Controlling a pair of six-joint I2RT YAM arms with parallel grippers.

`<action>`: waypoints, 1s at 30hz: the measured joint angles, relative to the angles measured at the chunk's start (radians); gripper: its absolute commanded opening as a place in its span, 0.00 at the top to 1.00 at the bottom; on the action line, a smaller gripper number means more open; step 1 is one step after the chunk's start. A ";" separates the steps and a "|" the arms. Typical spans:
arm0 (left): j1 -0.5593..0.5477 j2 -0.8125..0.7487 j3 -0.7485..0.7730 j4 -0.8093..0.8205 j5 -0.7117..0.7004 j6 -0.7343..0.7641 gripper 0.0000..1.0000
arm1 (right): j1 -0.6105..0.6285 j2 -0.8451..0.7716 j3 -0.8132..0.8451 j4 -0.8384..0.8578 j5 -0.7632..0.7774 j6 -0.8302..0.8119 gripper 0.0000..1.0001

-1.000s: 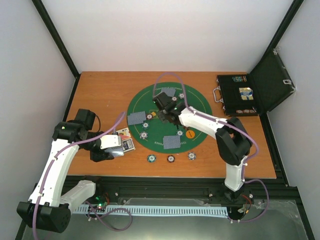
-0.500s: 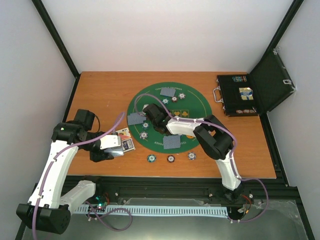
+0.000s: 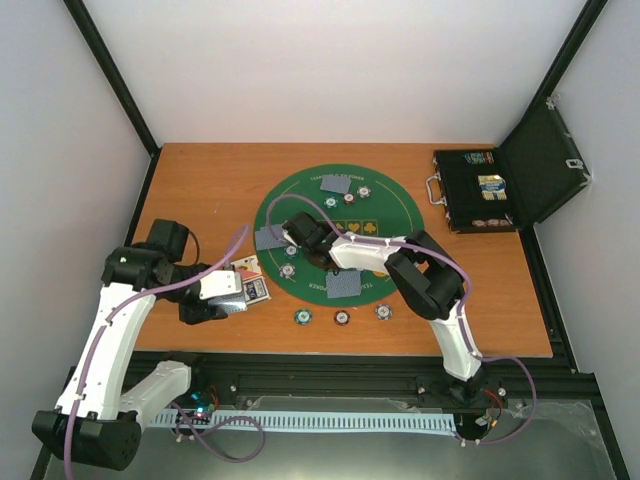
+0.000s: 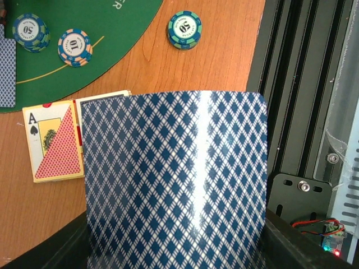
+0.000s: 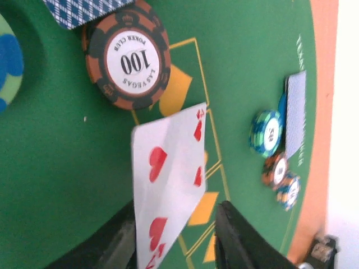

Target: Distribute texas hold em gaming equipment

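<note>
My left gripper (image 3: 228, 292) hovers left of the green mat (image 3: 392, 215), shut on a stack of blue-diamond-backed cards (image 4: 175, 179) that fills the left wrist view. My right gripper (image 3: 298, 232) is low over the mat's left half. A face-up hearts card (image 5: 168, 179) leans on its left finger. The right finger (image 5: 238, 238) stands apart, mat showing in the gap. Card piles lie on the mat at the far side (image 3: 338, 184), left (image 3: 270, 239) and near side (image 3: 344, 286). A brown 100 chip (image 5: 127, 61) lies just beyond the hearts card.
An ace-of-spades card box (image 4: 53, 143) lies on the wood under my left gripper. Three chips (image 3: 342, 318) sit on the wood in front of the mat. The open black case (image 3: 478, 190) stands at the far right. The table's black rail (image 4: 303, 112) runs beside my left gripper.
My right gripper has swung from the far card pile down and left across the mat to beside the left pile. The left arm has stayed put with its cards.
</note>
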 measured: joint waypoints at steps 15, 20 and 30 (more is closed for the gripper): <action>0.000 -0.006 0.036 -0.001 0.003 -0.003 0.97 | 0.006 -0.318 -0.100 -0.069 -0.052 0.197 0.00; 0.000 -0.007 0.045 -0.003 0.005 -0.005 0.97 | -0.087 -0.396 -0.123 -0.083 -0.121 0.455 0.00; 0.000 -0.016 0.045 -0.011 0.005 -0.005 0.97 | -0.377 -0.477 -0.219 -0.066 -0.492 0.931 0.69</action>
